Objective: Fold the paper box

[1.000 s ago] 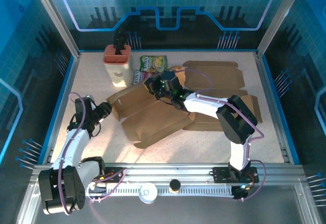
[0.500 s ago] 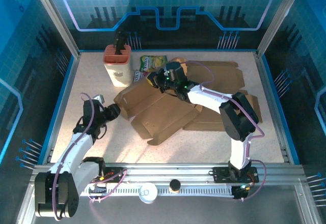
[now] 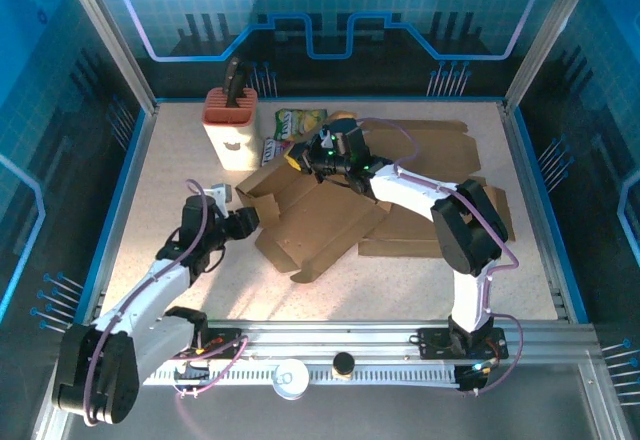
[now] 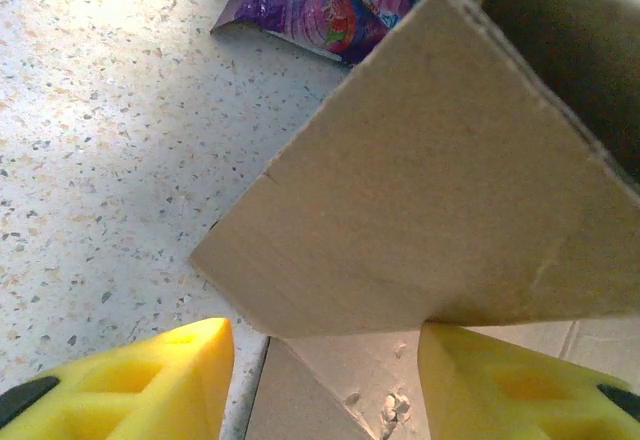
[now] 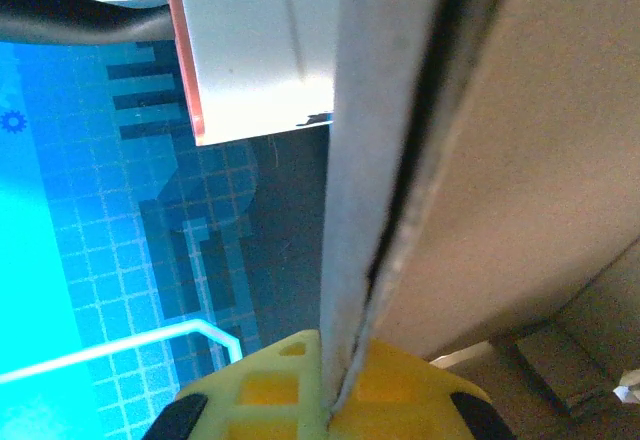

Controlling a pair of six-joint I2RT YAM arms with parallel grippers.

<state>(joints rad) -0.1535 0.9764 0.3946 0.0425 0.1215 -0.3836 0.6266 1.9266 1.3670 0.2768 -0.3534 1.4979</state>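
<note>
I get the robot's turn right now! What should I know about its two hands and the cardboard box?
Right gripper: shut on the far edge of the paper box; that side looks lifted.
Left gripper: open, at the box's left flap, one finger on each side of its corner, not gripping.
Box: mid-table, partly opened, partly overlapping a flat cardboard sheet; snack packets lie behind it.
Done: one edge grabbed and raised.
Left: take the flap, fold walls and flaps up, close the box.
</note>
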